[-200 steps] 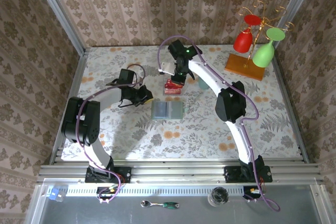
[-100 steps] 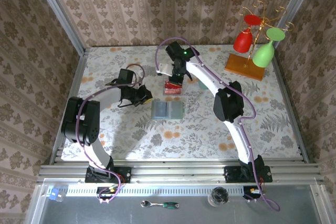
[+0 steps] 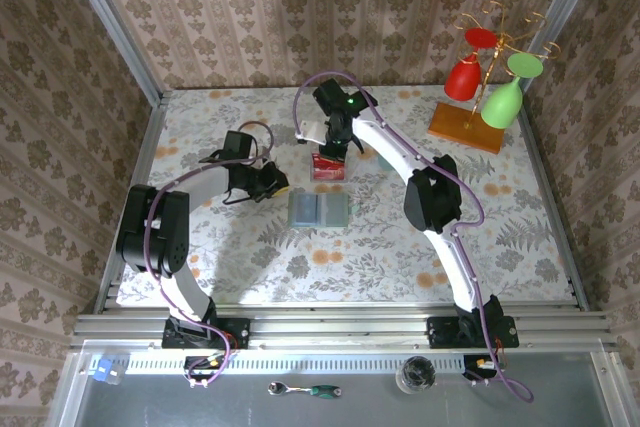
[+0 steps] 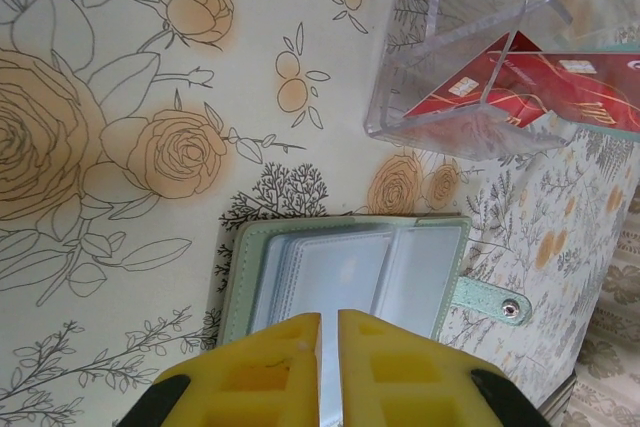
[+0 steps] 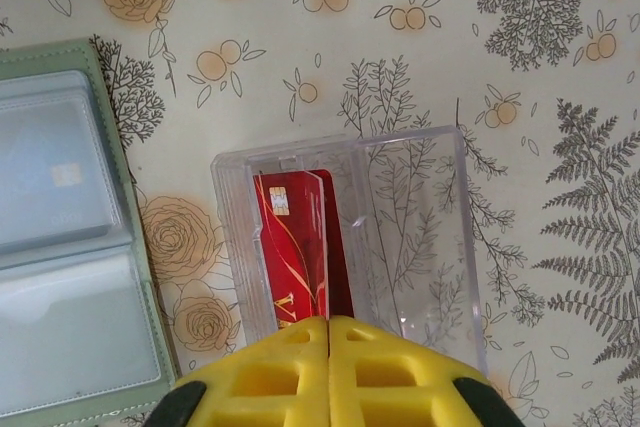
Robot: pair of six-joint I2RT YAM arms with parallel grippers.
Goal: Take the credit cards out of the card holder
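Observation:
The grey-green card holder (image 3: 320,210) lies open on the flowered table, its clear sleeves up (image 4: 340,277) (image 5: 60,247). Just behind it stands a clear plastic box (image 3: 328,167) (image 4: 480,57) (image 5: 400,227) with red credit cards (image 4: 500,87) inside. My right gripper (image 3: 335,147) (image 5: 329,322) hangs over that box, shut on one red card (image 5: 295,247) that stands on edge in the box's front compartment. At the holder's left edge my left gripper (image 3: 278,187) (image 4: 329,332) is nearly closed, with nothing in the thin gap.
A wooden stand (image 3: 466,127) with a red glass (image 3: 462,77) and a green glass (image 3: 502,102) hanging on it sits at the back right. Patterned walls close in the table on three sides. The box's back compartment (image 5: 415,237) holds nothing.
The right arm's wrist has shifted slightly left and back above the clear box. The left arm and the card holder have stayed put.

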